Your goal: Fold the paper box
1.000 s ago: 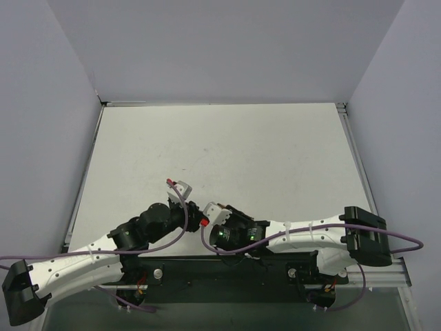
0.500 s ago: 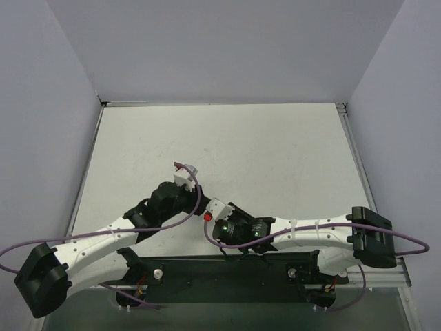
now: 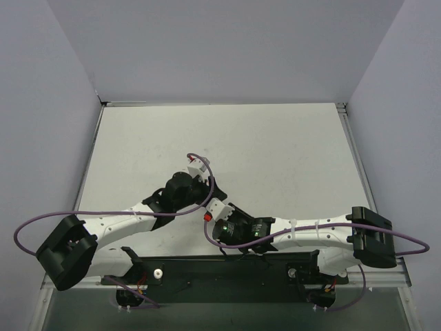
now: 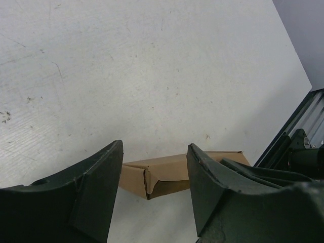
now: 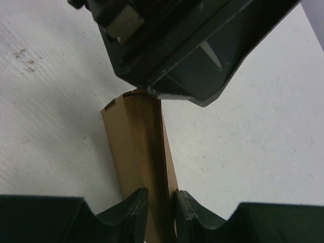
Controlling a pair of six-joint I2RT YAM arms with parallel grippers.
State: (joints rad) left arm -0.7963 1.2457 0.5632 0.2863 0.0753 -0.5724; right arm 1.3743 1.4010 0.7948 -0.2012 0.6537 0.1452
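The paper box is being held above the white table, partly folded into a long, narrow brown shape. One of its ends is showing a loose, creased flap in the left wrist view.

The right gripper is pinching the box. Its two dark fingers are closing tightly on the box's thin sides at the end nearest that camera, with only the cardboard between them.

The left gripper is hovering just beside the box's other end. Its fingers are standing wide apart and are gripping nothing, and the box is showing through the gap beyond them, held above the table. In the right wrist view the left gripper's dark body is hanging right over the far end of the box. Whether it is touching the cardboard there cannot be told.

From the top camera the box itself is hiding under the two wrists, which are meeting above it. The left arm is reaching toward the box from one side and the right arm from the other. A purple cable is looping out from the left arm, well apart from the box.
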